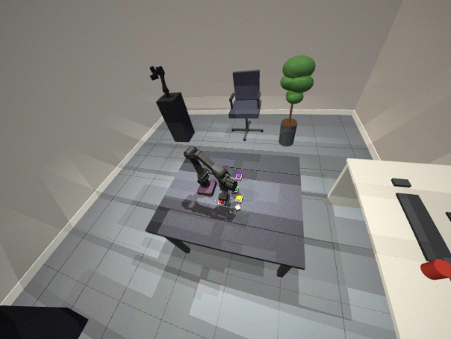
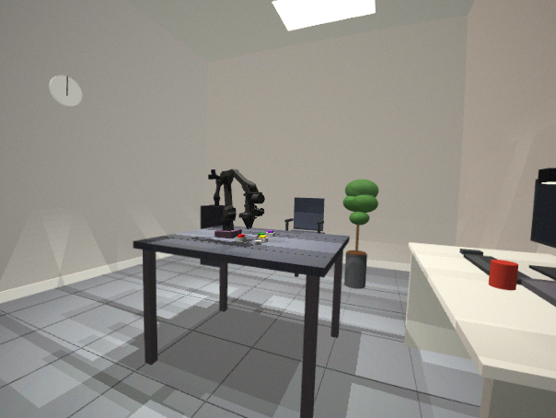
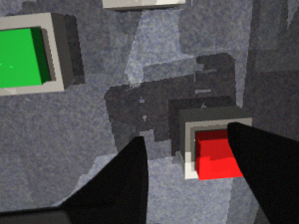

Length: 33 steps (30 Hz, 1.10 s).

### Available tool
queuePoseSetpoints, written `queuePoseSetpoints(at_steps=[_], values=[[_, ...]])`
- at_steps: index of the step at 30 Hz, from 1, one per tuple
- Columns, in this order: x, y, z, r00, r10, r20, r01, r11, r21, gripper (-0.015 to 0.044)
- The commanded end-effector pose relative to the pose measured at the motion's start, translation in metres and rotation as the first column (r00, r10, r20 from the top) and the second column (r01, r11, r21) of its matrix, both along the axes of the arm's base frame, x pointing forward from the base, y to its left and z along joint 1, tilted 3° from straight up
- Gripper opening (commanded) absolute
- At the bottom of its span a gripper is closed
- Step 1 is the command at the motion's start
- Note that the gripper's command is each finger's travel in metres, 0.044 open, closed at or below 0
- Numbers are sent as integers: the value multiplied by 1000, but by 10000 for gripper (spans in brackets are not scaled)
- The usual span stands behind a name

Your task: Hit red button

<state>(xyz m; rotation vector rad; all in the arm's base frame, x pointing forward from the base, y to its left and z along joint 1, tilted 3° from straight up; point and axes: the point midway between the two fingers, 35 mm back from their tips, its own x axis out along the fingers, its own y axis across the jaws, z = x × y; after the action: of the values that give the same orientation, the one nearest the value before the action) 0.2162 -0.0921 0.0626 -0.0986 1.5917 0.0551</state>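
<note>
The red button (image 1: 221,201) (image 2: 240,236) (image 3: 216,160) sits in its pale square housing on the dark table (image 1: 261,231) (image 2: 295,258). My gripper (image 2: 249,226) (image 3: 185,138) is open and empty, pointing down. In the exterior view its tips hang above the table top, clear of the buttons. In the wrist view the fingers stand apart; the right finger overlaps the red button's right side, and the left finger is over bare table to its left. The right part of the red button is hidden by that finger.
A green button (image 1: 236,190) (image 3: 20,58), a yellow button (image 1: 239,198) (image 2: 262,237) and a purple button (image 1: 239,175) (image 2: 270,231) are on the table. A small white piece (image 1: 238,207) (image 2: 258,242) lies near the yellow one. A pale edge (image 3: 145,3) shows at the wrist view's top.
</note>
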Motion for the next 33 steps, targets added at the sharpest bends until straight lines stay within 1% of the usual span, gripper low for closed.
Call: queuePoseSetpoints(at_steps=[1,4,5,11,17,22,28,33], values=[[23,31,8,1000,4,3,-4,1000,8,309],[37,55,13,1000,-8,6,8,1000,13,387],[40,63,15,1000,-11,7,11,1000,14,400],[57,117,25,999,-34,8,34,999,24,400],[62,176,35,998,-57,4,57,998,34,400],[56,227,43,997,-75,-2,75,996,40,400],[36,286,51,995,-97,-13,98,994,44,400],[32,293,52,995,-100,-14,100,994,44,400]])
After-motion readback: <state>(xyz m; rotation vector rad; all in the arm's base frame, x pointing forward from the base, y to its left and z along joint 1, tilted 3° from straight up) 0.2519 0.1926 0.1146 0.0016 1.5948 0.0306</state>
